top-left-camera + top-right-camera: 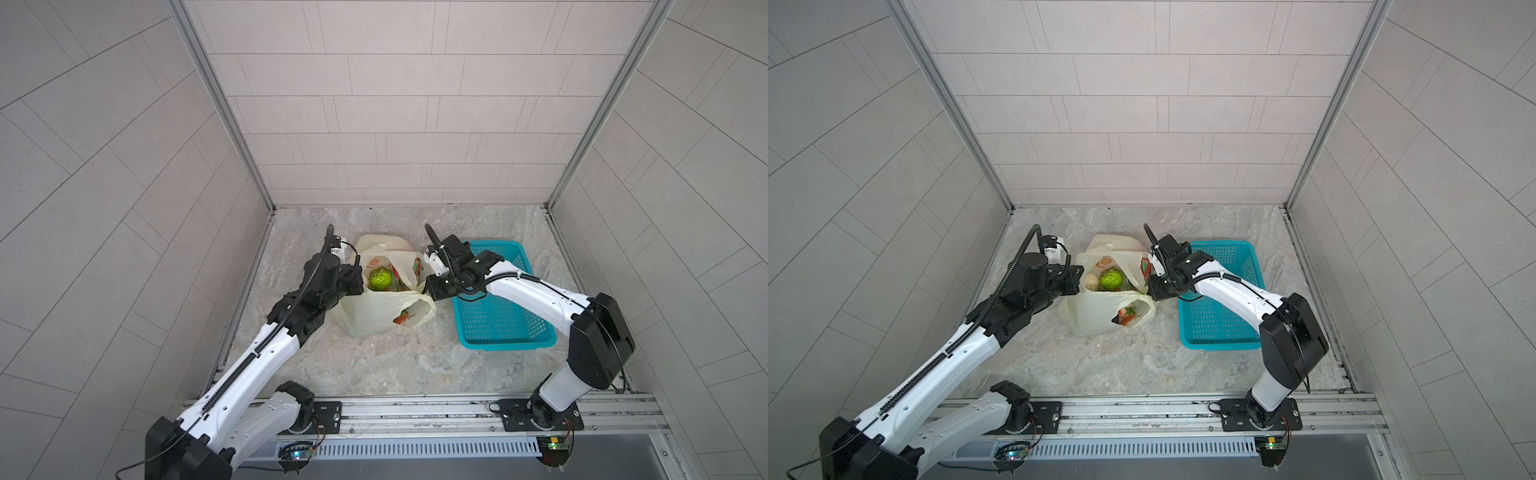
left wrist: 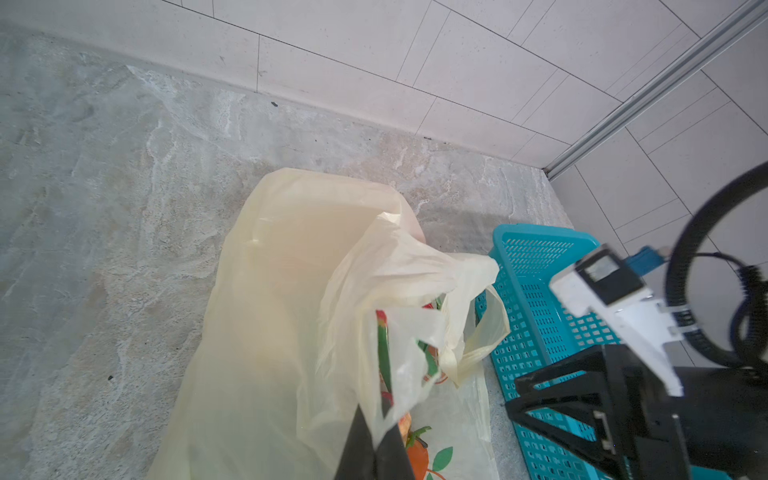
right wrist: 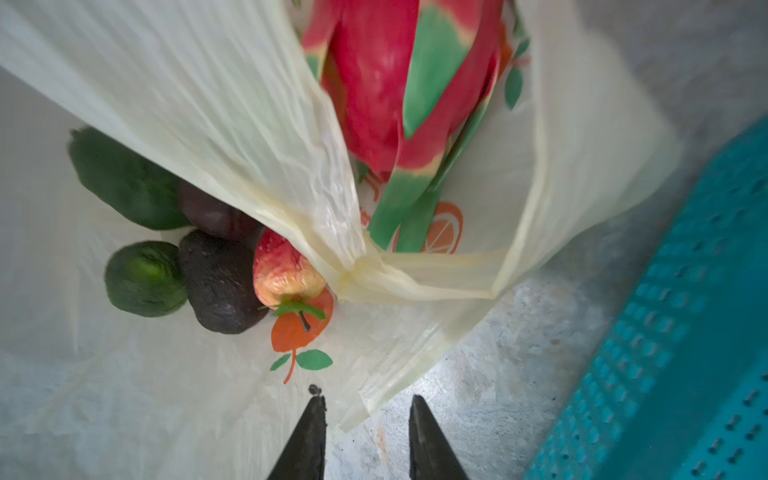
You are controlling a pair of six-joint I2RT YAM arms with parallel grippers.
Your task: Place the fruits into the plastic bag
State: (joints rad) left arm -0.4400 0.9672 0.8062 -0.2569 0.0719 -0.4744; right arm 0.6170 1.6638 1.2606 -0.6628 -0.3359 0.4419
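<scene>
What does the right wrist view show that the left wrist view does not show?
Only the right wrist view shows the fruits inside: red apple, dark avocado, purple fruit, and the right pincer open. Only the left wrist view shows the left pincer shut on bag film, and the back wall. Both show the plastic bag, dragon fruit and teal basket.
</scene>
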